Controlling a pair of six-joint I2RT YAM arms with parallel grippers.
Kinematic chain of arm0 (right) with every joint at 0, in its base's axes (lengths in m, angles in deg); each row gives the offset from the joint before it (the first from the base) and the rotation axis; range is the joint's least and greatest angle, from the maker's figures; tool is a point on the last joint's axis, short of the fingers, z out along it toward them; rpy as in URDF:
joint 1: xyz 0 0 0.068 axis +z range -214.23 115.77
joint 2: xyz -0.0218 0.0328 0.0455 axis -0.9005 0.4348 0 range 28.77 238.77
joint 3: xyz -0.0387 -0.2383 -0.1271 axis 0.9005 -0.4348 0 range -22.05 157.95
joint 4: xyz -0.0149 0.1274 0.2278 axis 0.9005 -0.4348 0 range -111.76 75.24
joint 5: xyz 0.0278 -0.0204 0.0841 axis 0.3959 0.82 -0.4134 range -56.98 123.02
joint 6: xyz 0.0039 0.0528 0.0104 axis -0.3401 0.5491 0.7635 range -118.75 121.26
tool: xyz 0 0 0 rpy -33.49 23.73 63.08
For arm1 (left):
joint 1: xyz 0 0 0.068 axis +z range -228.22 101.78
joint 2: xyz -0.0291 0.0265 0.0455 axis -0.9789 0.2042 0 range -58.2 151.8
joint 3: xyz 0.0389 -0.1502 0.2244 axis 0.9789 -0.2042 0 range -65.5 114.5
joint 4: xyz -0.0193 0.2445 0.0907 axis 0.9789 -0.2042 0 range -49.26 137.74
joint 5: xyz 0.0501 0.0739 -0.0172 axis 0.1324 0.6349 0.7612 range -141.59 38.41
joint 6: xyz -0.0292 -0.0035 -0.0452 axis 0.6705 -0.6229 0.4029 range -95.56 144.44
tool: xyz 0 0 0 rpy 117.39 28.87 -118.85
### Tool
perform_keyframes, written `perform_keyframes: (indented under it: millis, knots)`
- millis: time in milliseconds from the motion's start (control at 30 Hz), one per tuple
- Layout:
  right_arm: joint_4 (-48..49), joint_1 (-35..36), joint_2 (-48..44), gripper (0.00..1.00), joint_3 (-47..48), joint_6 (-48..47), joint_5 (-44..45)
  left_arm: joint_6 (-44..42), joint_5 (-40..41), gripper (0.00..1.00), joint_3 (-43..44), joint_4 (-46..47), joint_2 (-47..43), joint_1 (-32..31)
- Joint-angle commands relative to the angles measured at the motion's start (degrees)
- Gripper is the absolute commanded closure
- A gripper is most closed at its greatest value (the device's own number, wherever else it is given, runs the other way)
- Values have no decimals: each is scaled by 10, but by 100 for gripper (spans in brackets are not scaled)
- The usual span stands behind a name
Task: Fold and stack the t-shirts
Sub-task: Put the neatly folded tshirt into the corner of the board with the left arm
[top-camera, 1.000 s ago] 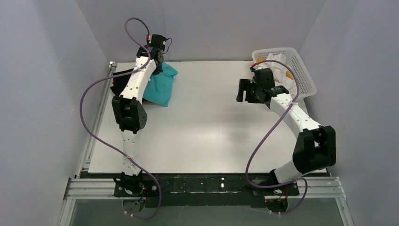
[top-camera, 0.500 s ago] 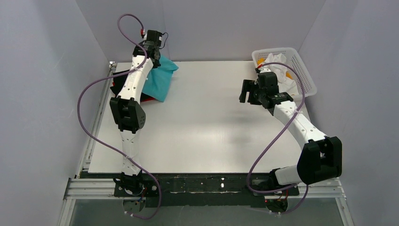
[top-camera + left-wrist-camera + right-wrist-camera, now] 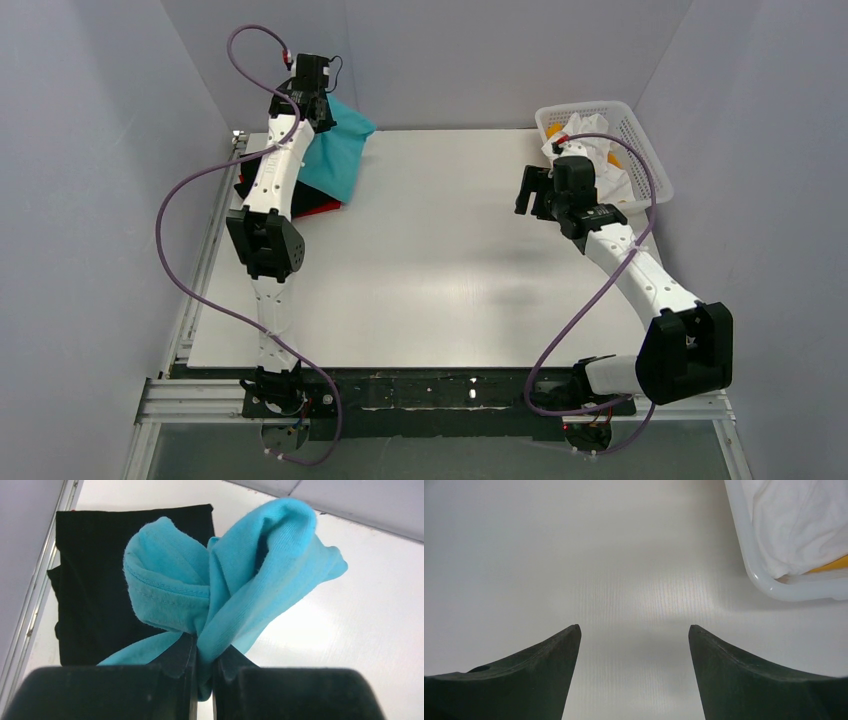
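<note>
My left gripper is shut on a bunched edge of the turquoise-blue t-shirt and holds it lifted at the table's far left corner. In the left wrist view the blue cloth is pinched in the gripper, with the folded black t-shirt flat on the table beneath. The black shirt and the red one peek out under the hanging blue shirt. My right gripper is open and empty above bare table, left of the basket.
A white mesh basket with white and orange cloth stands at the far right; its rim shows in the right wrist view. Grey walls enclose the table on three sides. A metal rail runs along the left edge.
My left gripper has lifted the blue shirt up and toward the far left corner, uncovering the red shirt's edge. My right arm has shifted only slightly to the right, toward the basket.
</note>
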Motion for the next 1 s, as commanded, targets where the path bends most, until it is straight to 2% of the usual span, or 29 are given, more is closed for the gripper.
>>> perform_keyframes:
  millis: [0,267,367,667,867,967]
  knots:
    - [37,-3,-22,13,-2,4,18,6,-15,100,49,27,-66,0]
    - [39,-3,-20,13,-5,9,20,-26,7,100,38,51,-77,3]
    - [32,-3,-14,13,0,10,19,-34,18,100,3,67,-81,11]
    - [20,-3,2,13,13,11,25,2,-10,100,-67,37,-67,58]
    - [5,-3,18,13,26,15,26,27,-20,100,-42,-3,-28,93]
    - [0,-3,23,13,32,16,29,39,-38,100,-48,-4,-10,131]
